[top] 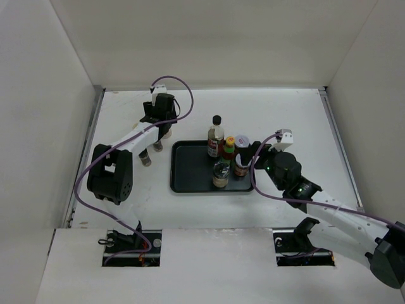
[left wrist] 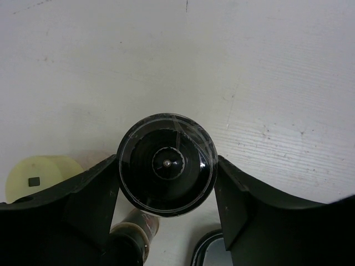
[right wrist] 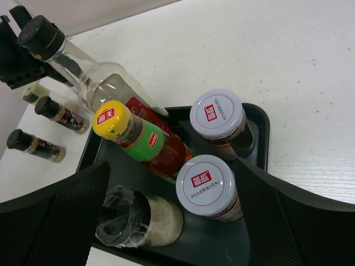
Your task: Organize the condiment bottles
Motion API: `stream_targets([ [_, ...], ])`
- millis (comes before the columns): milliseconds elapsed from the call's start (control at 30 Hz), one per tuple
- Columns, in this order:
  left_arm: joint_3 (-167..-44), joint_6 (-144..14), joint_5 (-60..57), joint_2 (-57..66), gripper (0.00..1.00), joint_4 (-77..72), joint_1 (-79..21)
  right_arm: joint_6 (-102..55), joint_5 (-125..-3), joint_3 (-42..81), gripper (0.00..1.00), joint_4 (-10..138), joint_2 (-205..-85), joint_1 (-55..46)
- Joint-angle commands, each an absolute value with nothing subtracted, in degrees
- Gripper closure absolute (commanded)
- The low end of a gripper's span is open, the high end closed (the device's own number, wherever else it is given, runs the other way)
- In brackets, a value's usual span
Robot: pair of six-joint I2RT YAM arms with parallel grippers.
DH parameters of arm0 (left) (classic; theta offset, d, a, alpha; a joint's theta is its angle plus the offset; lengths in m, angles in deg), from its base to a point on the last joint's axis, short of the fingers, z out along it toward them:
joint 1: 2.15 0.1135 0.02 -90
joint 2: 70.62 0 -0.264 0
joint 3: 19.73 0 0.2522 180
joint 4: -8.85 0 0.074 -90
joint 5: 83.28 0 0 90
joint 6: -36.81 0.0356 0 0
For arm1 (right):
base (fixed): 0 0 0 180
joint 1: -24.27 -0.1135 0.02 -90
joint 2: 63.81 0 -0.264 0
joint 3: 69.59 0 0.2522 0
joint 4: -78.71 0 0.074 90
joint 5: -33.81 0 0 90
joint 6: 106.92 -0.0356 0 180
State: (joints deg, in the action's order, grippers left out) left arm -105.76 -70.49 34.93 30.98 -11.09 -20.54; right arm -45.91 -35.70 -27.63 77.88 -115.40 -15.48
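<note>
Pinching a dark-lidded jar (left wrist: 166, 160), likely bound for the tray (top: 190, 166), left claw (left wrist: 166, 167); right claw (right wrist: 173, 177) wide astride a silver-lidded jar (right wrist: 206, 185).

The left claw (left wrist: 166, 160) partly hides the yellow-lidded jar (left wrist: 39, 174) beside it.

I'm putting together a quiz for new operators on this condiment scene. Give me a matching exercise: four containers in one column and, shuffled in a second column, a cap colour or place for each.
Column 1
1. tall clear bottle
2. red sauce bottle
3. white-lidded jar
4. dark-lidded jar

Column 2
A. between the fingers of the left pincer, off the black tray
B. yellow cap
C. black cap, tallest thing on the tray
D. red mark on its lid

Pairs: 1-C, 2-B, 3-D, 4-A
</note>
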Motion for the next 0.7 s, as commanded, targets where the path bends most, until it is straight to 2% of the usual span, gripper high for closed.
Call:
stream_targets([
  [0,-106.09,-70.41,35.10,26.60,0.53,-6.15,-21.00,-46.63,-36.59,-27.36,0.05,81.39,-116.10,-15.50],
  [333,-105.03,-69.18,35.46,14.38,0.54,-2.89,-25.74,-46.54,-36.41,-27.53,0.05,82.53,-116.98,-15.59],
  [667,-92.56,-72.52,35.37,6.12,0.54,-2.19,-36.64,-46.54,-36.33,-27.71,0.05,82.62,-116.89,-15.41],
])
